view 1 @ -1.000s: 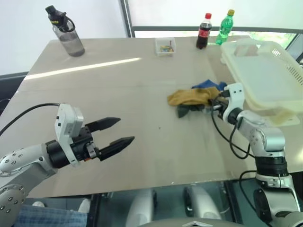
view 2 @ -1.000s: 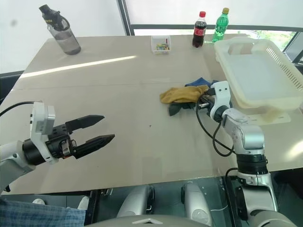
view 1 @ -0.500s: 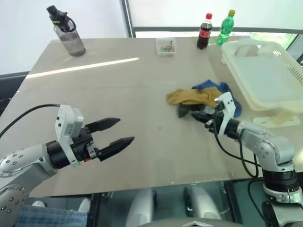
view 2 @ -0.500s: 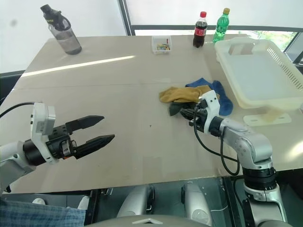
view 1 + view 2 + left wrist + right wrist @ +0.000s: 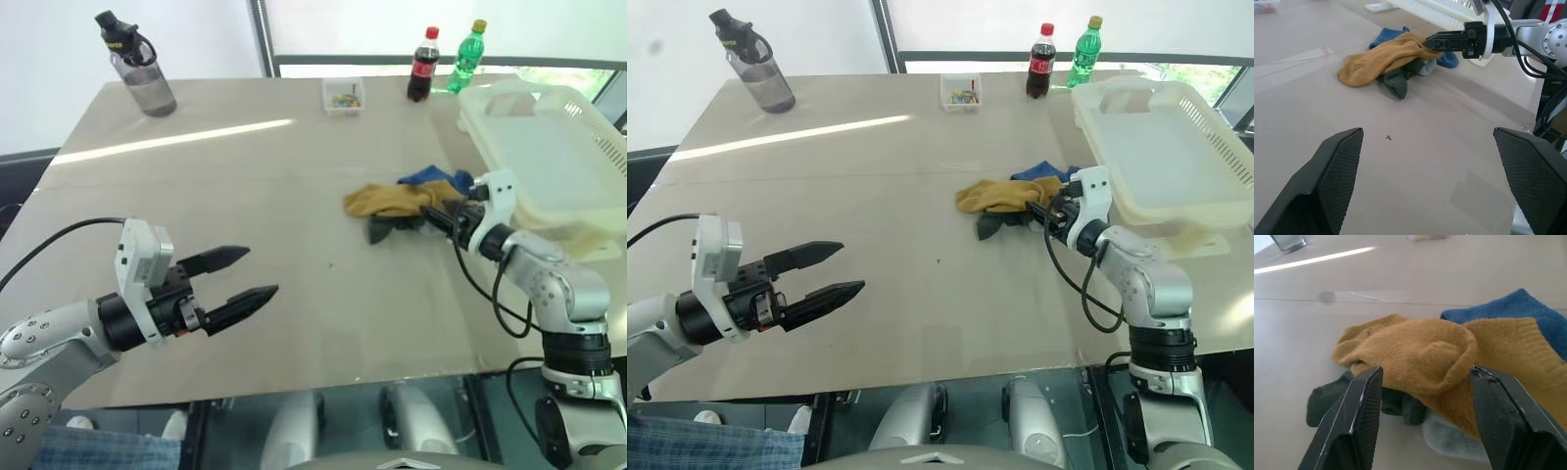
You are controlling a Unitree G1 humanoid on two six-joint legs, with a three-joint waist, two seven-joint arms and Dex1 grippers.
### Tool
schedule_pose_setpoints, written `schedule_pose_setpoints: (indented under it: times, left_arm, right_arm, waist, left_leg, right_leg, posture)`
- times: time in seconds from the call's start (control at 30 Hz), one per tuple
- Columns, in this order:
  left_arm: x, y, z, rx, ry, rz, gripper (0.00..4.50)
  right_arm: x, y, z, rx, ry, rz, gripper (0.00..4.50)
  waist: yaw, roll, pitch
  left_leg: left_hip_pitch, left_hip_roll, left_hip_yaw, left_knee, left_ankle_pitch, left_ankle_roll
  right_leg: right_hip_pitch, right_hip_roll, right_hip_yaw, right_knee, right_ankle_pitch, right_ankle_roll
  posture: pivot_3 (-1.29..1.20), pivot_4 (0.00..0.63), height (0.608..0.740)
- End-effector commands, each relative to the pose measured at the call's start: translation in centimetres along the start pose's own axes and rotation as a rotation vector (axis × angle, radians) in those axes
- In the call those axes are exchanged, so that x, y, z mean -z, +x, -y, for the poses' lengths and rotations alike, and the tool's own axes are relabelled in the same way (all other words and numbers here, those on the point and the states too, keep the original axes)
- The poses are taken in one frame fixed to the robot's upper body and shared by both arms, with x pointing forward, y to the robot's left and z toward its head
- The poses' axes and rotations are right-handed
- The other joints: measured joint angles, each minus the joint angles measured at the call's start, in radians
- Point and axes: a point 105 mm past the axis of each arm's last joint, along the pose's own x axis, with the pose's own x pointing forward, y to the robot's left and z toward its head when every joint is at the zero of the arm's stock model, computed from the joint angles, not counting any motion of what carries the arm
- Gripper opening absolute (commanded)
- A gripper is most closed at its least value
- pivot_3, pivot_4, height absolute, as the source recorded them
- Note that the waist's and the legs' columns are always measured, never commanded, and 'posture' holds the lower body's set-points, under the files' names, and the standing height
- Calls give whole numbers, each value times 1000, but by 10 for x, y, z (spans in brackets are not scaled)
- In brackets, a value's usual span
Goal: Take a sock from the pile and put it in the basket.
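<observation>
Your right gripper (image 5: pixel 1422 426) is spread open at the pile (image 5: pixel 411 206), fingers either side of the sock (image 5: pixel 1425 357) (nothing clamped). Left gripper (image 5: pixel 250 279) hangs wide open, empty.

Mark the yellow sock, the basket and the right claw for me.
Yellow sock (image 5: pixel 1415 357): right wrist view, middle fold.
Basket (image 5: pixel 1205 132): right eye view, slotted right wall.
Right claw (image 5: pixel 1431 43): left wrist view, between its tips beside the sock.

Four socks in one pile (image 5: pixel 409 203); one cream basket (image 5: pixel 549 157); two soft-drink bottles (image 5: pixel 422 66); one water bottle (image 5: pixel 135 65); one small clear box (image 5: pixel 342 95).
</observation>
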Motion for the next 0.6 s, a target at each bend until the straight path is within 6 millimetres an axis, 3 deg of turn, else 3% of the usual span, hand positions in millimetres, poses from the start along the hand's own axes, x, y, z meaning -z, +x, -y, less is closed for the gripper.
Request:
schedule_pose_setpoints:
  times: [0.03,0.23,0.3,0.37,0.5,0.6]
  left_arm:
    - [-3,1,4,16,32,9,4500]
    - [-2,0,4,16,34,7,4500]
    - [-2,0,4,17,35,6,4500]
    - [-2,0,4,16,35,5,4500]
    - [-2,-1,4,15,35,5,4500]
    - [-2,0,4,15,34,5,4500]
  right_arm:
    - [-13,2,8,54,31,45,2892]
    - [-7,5,6,49,48,9,2892]
    - [-6,7,5,43,52,5,2654]
    - [-4,7,4,43,47,-8,2048]
    - [-3,6,1,28,46,-13,315]
    - [-4,4,1,21,46,-10,127]
  waist:
    - [0,0,0]
    - [0,0,0]
    - [0,0,0]
    - [0,0,0]
    - [0,0,0]
    - [0,0,0]
  left_leg:
    - [0,0,0,0,0,0]
    - [0,0,0,0,0,0]
    - [0,0,0,0,0,0]
    - [0,0,0,0,0,0]
    - [0,0,0,0,0,0]
    - [0,0,0,0,0,0]
  right_leg:
    - [0,0,0,0,0,0]
    - [0,0,0,0,0,0]
    - [0,0,0,0,0,0]
    - [0,0,0,0,0,0]
    - [0,0,0,0,0,0]
    - [0,0,0,0,0,0]
  posture:
    - [0,150,740]
    - [0,150,740]
    - [0,150,740]
    - [0,150,740]
    - [0,150,740]
    - [0,150,740]
